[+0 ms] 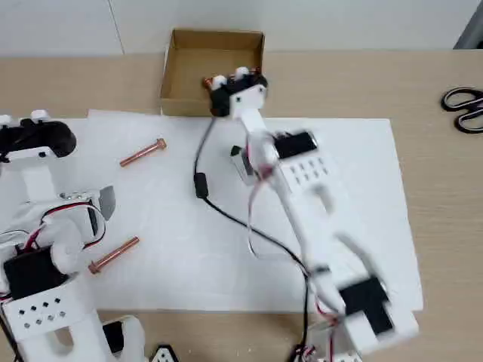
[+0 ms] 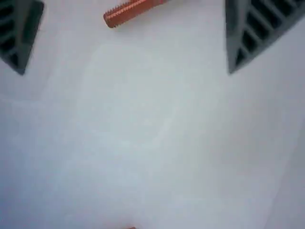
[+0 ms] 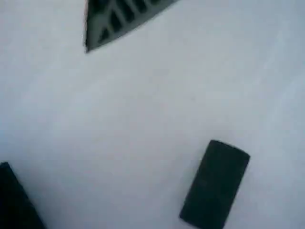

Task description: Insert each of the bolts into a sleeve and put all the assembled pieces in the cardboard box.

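On table [image 1: 441,188], white sheet [image 1: 173,226], cardboard box [image 1: 196,72]

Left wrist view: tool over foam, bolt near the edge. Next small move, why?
Probably nudge the left tool toward the bolt until its shank sits between the open fingers; they now straddle bare foam sheet, the threaded end lying just beyond them.

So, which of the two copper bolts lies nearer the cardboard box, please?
The upper copper bolt on the white sheet, diagonally below the brown cardboard box; the lower copper bolt lies much farther away.
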Controlling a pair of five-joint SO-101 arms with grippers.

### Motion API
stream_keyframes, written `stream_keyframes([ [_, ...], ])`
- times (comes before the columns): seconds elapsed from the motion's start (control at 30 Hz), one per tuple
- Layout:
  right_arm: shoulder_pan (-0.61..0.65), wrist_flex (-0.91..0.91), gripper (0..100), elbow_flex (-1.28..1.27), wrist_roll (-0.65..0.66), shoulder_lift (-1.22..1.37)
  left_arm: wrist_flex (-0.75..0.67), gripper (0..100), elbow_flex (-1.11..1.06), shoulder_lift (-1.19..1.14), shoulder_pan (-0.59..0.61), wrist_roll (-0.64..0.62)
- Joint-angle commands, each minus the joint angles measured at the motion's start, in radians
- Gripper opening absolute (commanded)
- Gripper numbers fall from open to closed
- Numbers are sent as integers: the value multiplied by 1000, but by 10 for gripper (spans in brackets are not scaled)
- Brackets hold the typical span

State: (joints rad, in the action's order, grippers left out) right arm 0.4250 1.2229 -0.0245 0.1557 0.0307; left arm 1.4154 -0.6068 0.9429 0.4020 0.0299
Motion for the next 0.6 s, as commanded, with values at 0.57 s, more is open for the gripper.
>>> stream_keyframes([
  [0.57, -28, 483, 185, 1162, 255, 819, 25, 254, 16, 14, 2, -6],
])
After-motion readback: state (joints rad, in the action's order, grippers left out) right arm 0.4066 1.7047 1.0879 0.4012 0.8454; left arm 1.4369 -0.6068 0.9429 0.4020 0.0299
